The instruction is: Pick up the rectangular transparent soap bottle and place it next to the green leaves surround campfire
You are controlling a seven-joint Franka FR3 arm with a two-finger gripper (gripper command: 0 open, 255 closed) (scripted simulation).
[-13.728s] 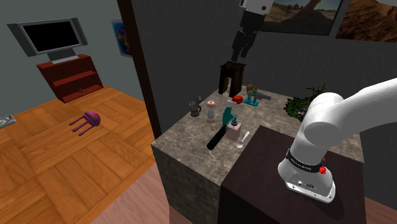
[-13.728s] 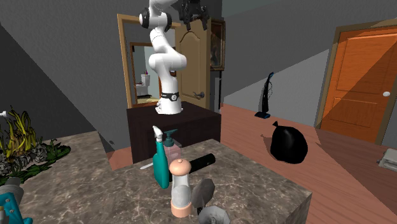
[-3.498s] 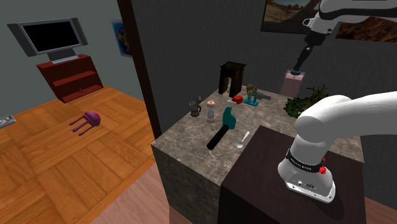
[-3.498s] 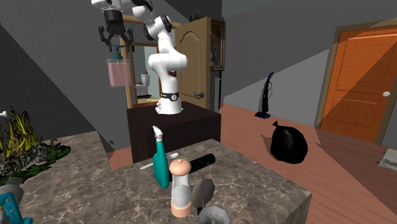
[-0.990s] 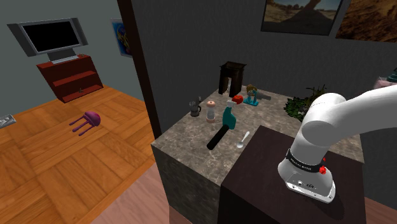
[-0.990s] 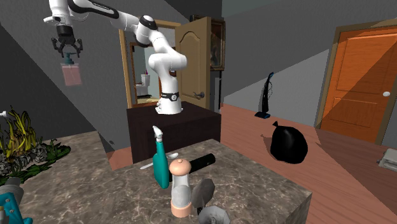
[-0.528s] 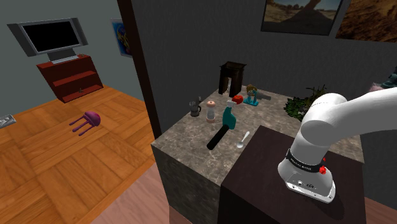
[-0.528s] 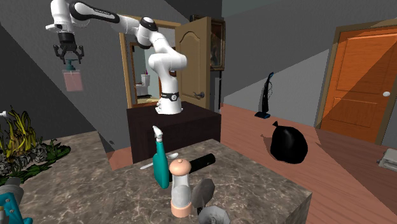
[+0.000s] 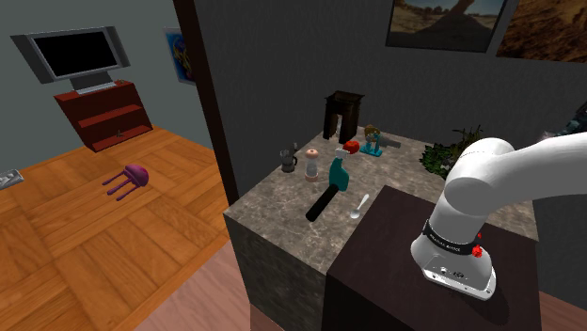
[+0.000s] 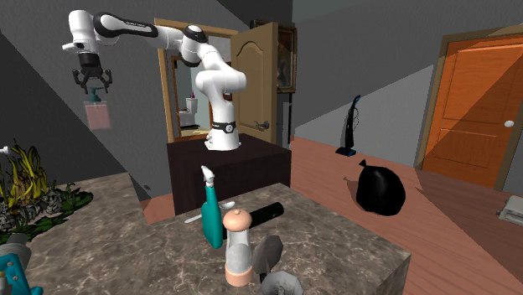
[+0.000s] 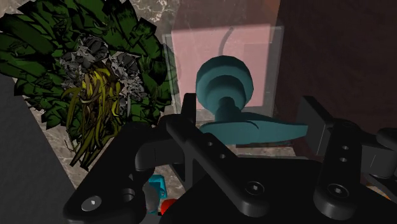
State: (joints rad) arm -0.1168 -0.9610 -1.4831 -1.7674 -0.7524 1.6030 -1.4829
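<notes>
The claw (image 11: 253,124) is closed on the teal pump of the soap bottle (image 11: 222,51), one black finger on each side of the pump's neck. The bottle hangs straight below it, clear pink with a square outline.

In the wrist view the bottle lies over marbled table (image 11: 167,14), with the campfire (image 11: 95,70) just beside it: yellow flames, grey stones and a ring of dark green leaves. On the bottle's other side is the dark stand (image 11: 331,44).

The second exterior view gives the height. There the claw (image 10: 91,90) and bottle (image 10: 98,115) hang high in the air, well above the table (image 10: 126,243). The campfire (image 10: 25,188) sits below them, toward that view's left edge.

The shoulder view gives the far end of the table (image 9: 273,202), with the leaves (image 9: 452,150) partly hidden behind the white arm (image 9: 508,179).

Well apart from the campfire stand a teal spray bottle (image 10: 209,209), a pink-topped mill (image 10: 237,247) and a black cylinder (image 10: 268,212).
</notes>
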